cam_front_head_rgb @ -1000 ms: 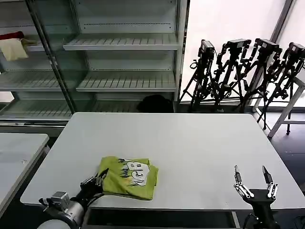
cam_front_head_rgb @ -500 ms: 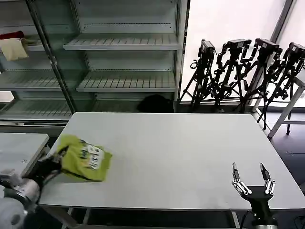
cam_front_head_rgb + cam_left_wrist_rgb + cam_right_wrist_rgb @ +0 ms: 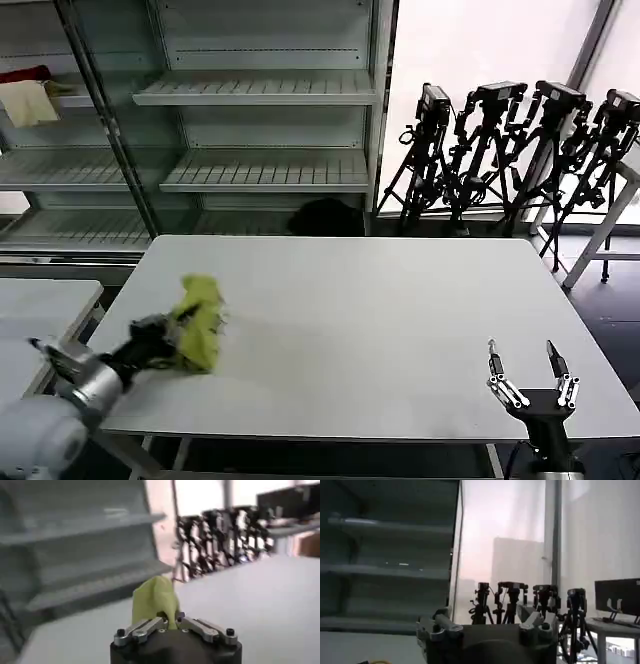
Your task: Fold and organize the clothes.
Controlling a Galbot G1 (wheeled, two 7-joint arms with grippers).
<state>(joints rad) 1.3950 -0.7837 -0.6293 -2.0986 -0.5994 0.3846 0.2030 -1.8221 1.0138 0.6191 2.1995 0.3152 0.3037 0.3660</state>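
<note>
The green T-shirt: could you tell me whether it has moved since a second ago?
Yes. The green T-shirt, shut in the left gripper, has been carried from the table's near edge toward its left edge, lifted and bunched.

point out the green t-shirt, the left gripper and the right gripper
green T-shirt (image 3: 200, 320), head view, on the bunched fabric above the table's left edge
left gripper (image 3: 168, 334), head view, where its fingertips pinch the shirt
right gripper (image 3: 529, 383), head view, midway between its spread fingertips
</note>
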